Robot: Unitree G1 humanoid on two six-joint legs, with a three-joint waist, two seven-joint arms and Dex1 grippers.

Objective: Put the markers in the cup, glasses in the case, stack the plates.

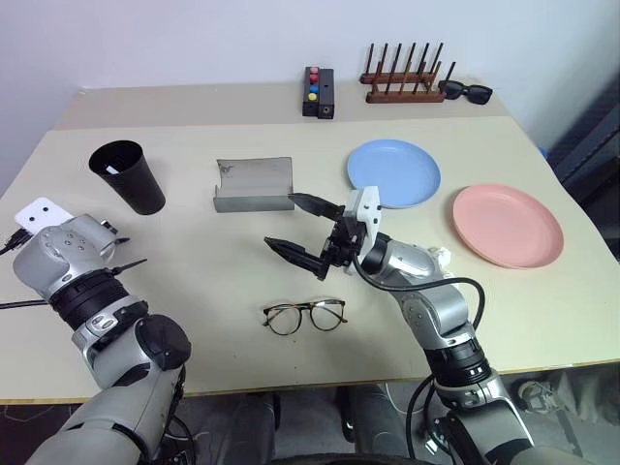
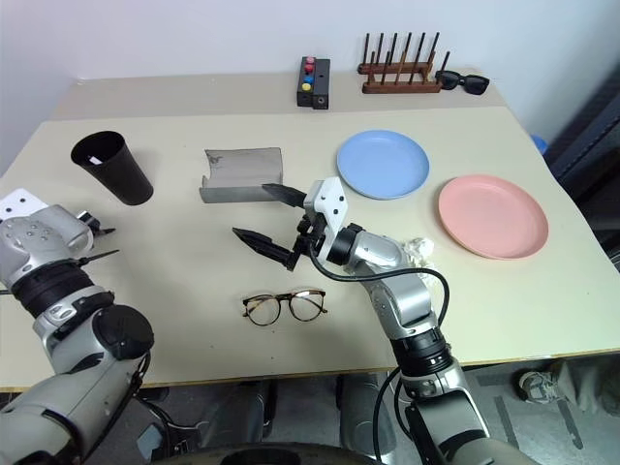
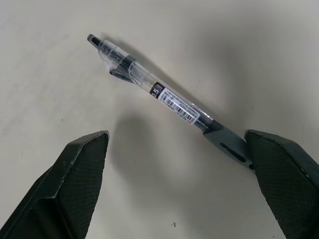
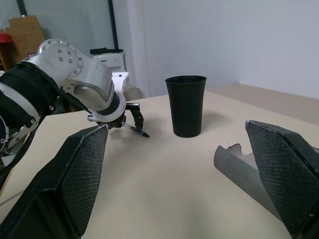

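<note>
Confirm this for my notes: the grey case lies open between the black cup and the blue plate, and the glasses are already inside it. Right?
Not quite. The case does lie open between the cup and the blue plate, but the glasses are not inside it. The left eye view shows them on the bare table, nearer the robot than the case.

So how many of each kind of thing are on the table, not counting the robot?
Plates: 2, one blue, one pink
Cups: 1, black
Glasses: 1
Sunglasses: 1
Glasses cases: 1, grey, open
Pens: 1
Button boxes: 1
Wooden racks: 1
Tissues or wrappers: 1, white, crumpled
Total: 10
</note>
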